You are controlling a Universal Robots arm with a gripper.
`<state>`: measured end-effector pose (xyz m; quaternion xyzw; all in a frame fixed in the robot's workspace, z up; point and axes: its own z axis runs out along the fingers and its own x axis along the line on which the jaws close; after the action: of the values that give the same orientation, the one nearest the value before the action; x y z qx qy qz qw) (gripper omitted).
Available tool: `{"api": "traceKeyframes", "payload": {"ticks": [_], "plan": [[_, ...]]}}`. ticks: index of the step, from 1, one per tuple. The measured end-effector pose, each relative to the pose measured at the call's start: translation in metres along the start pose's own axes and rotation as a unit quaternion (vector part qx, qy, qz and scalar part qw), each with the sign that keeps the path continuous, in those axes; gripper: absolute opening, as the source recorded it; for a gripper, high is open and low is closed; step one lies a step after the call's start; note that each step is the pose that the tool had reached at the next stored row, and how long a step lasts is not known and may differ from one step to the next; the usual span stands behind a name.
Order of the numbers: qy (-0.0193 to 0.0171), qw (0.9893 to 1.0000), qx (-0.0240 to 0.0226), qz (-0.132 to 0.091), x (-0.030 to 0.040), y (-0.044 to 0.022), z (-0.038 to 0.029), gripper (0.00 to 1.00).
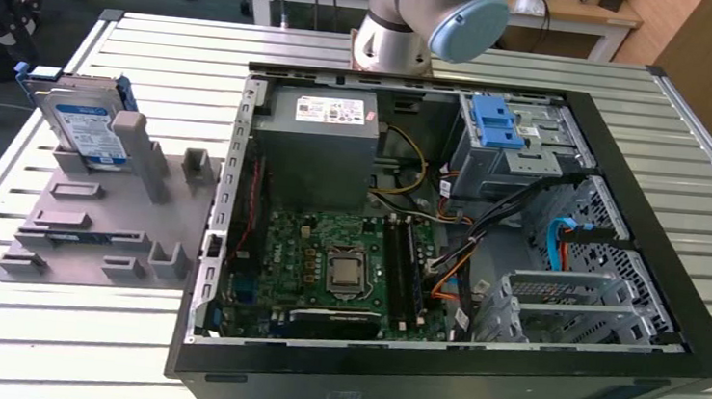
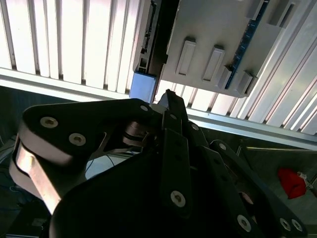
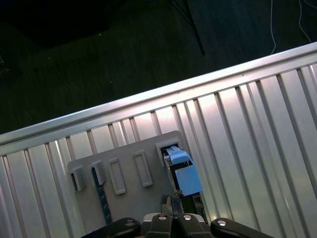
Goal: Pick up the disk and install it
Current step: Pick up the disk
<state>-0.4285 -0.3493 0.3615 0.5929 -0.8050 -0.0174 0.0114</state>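
The disk [image 1: 85, 123], a silver drive with a white-and-blue label in a blue bracket, stands on edge in a slot of the grey holder [image 1: 95, 225] at the exterior view's left. My gripper [image 1: 3, 28] hangs above and behind it, apart from it. In the first wrist view the fingertips [image 3: 172, 203] are together just over the disk's blue bracket [image 3: 183, 173], and the holder [image 3: 129, 198] lies beneath. In the second wrist view the gripper [image 2: 168, 96] is shut with nothing in it, near the disk's edge [image 2: 148, 44].
An open computer case [image 1: 650, 380] lies on the slatted metal table [image 1: 177, 39], with a grey power supply [image 1: 324, 119], motherboard [image 1: 338, 266] and a drive cage with a blue latch [image 1: 498, 125]. The table's edge [image 3: 148, 99] runs close to the left of the holder.
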Motion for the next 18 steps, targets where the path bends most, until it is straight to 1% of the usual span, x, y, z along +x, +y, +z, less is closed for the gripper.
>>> {"api": "traceKeyframes", "payload": {"ticks": [18], "plan": [[0.0005,0.9999,0.0,-0.012,0.0,0.0,0.0,0.11]]}}
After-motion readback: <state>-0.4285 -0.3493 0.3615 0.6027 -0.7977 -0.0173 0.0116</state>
